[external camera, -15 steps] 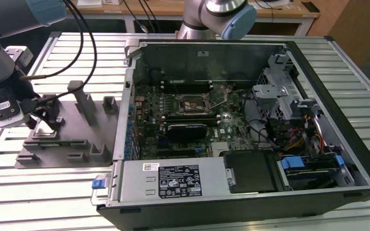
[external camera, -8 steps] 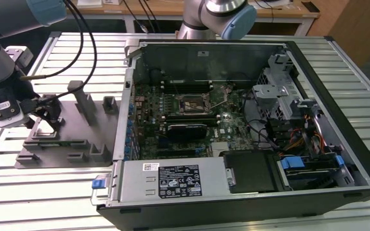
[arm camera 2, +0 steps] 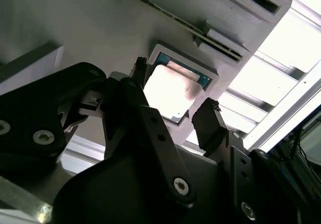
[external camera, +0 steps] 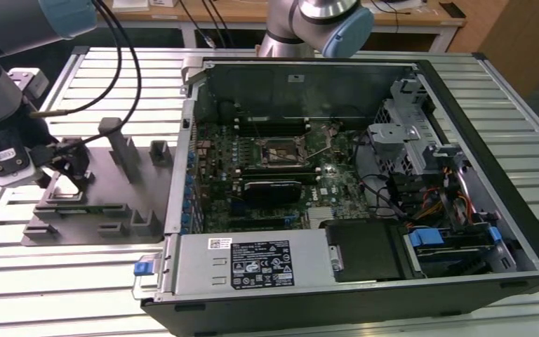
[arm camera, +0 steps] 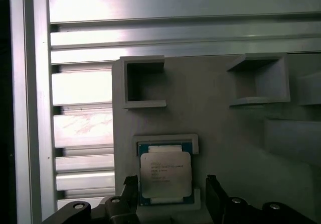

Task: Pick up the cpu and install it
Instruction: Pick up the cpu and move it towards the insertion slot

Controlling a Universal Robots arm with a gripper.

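The cpu lies flat, pale metal lid up, in a shallow raised-rim nest on a grey fixture plate. The plate rests on the slatted metal worktop, to the exterior view's left of the open computer case. The cpu looks light, thin and rigid, so weight should be no trouble. The care goes to its fragility: the green board rim around the lid is narrow, and the underside, hidden here, is likely delicate and best left untouched. The smooth lid may be slippery, so the sensible hold is across two opposite side edges, squarely and with modest force (a tilted pinch could cock it against the nest rim). The tool is low over the nest with its fingers apart, one at each side of the cpu. In the first wrist view one finger shows a gap to the chip; whether the other touches its edge I cannot tell. The cpu sits level in the nest, not lifted. The motherboard socket lies well apart, inside the case.
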